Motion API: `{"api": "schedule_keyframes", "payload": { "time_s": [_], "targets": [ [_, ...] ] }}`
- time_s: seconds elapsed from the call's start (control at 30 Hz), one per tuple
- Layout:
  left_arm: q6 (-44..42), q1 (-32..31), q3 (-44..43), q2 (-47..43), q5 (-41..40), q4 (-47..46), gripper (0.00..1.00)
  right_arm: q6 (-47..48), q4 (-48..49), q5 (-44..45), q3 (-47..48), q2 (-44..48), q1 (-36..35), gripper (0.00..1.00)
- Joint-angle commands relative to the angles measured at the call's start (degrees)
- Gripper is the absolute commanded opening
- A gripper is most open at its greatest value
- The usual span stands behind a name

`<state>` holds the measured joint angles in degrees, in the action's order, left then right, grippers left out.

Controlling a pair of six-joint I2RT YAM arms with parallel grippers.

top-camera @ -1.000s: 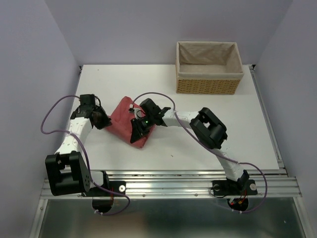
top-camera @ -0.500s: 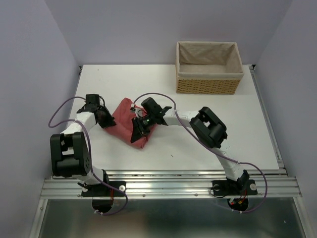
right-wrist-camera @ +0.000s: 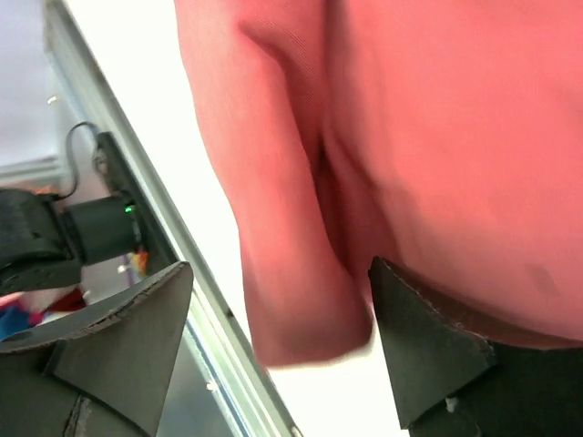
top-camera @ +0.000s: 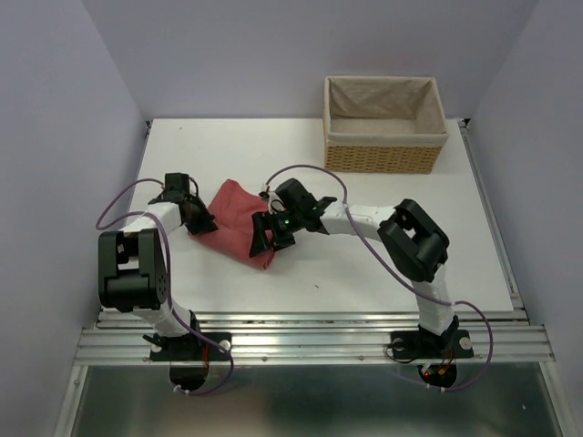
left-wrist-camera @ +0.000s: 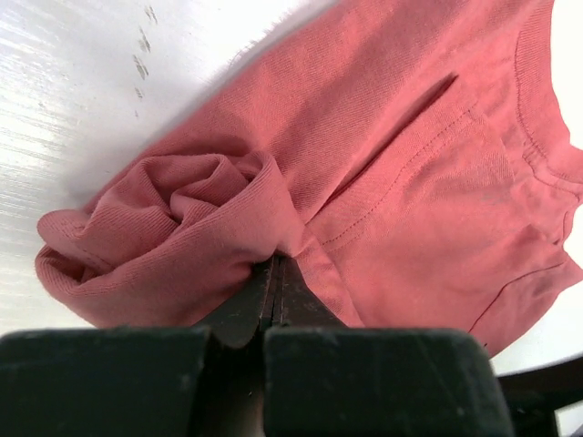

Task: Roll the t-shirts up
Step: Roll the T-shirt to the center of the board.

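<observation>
Since a second ago my right gripper (top-camera: 265, 238) is spreading its jaws at the near end of the bunched t-shirt (top-camera: 233, 217), which is lying toward the left edge of the worktop (top-camera: 273, 146); my left gripper (left-wrist-camera: 276, 266) is pinching a fold at its left end.

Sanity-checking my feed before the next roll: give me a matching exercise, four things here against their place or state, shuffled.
1 left gripper
2 right gripper
3 t-shirt
4 wicker basket

A far right of the table
B jaws shut on the shirt
C jaws open, a shirt fold between them
D bunched up, left of centre

Pairs: 1-B, 2-C, 3-D, 4-A
</observation>
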<state>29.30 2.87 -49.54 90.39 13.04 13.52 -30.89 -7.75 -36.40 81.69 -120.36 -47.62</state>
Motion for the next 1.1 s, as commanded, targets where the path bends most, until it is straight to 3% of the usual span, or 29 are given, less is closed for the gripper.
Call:
{"api": "schedule_keyframes", "payload": {
  "time_s": [0.0,0.13,0.33,0.4,0.43,0.5,0.57,1.07],
  "targets": [
    [-0.2,-0.7,-0.5,0.7,-1.9,1.1,0.00,2.1,-3.3,11.8,-4.0,9.1,-0.1,0.86],
    [-0.3,-1.1,-0.6,1.1,-1.8,0.7,0.00,4.5,-7.5,21.4,-4.2,13.2,-2.6,0.86],
    [-0.3,-1.8,-0.8,2.1,-2.0,0.7,0.00,8.2,-10.8,35.9,2.3,12.3,-7.9,0.75],
    [-0.2,-1.9,-0.8,2.1,-2.1,0.7,0.00,9.3,-11.3,38.6,4.2,10.0,-9.1,0.54],
    [-0.2,-1.9,-0.8,2.1,-2.1,0.9,0.00,9.4,-11.4,37.4,5.6,9.4,-9.1,0.30],
    [-0.2,-2.0,-0.9,2.1,-2.2,1.0,0.00,9.4,-10.0,33.4,6.1,8.1,-9.1,0.12],
    [-0.2,-2.0,-1.1,2.1,-2.4,1.0,0.00,9.3,-9.6,32.9,6.2,7.4,-9.1,0.01],
    [-0.3,-2.0,-4.0,4.3,-3.4,2.4,0.00,9.1,-9.6,43.8,0.9,0.6,-9.1,0.01]
  ]
}}
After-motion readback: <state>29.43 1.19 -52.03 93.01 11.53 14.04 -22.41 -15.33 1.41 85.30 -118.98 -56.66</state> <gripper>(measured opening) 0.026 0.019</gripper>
